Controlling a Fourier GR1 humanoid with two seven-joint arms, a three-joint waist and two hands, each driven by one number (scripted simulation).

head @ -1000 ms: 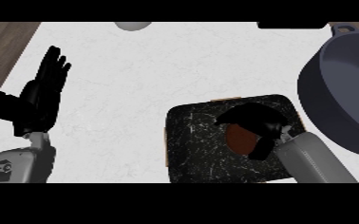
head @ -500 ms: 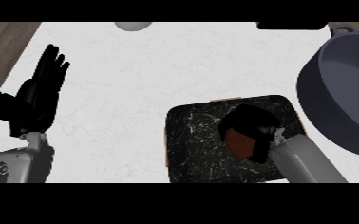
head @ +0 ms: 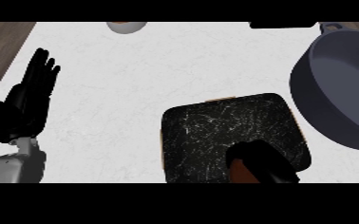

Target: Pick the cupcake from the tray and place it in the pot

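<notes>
Currently right hand (head: 261,160) curled round cupcake (head: 242,172) over tray (head: 210,123); risks clipping pot (head: 329,95) rim, tipping it; left hand (head: 32,92) relaxed.

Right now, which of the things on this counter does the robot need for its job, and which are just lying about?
For the job:
- dark tray
- cupcake, brown, mostly hidden under the right hand
- grey pot at the right edge

Just lying about:
- small pale round object at the far edge
- black object at the top right
- left hand, resting open
</notes>
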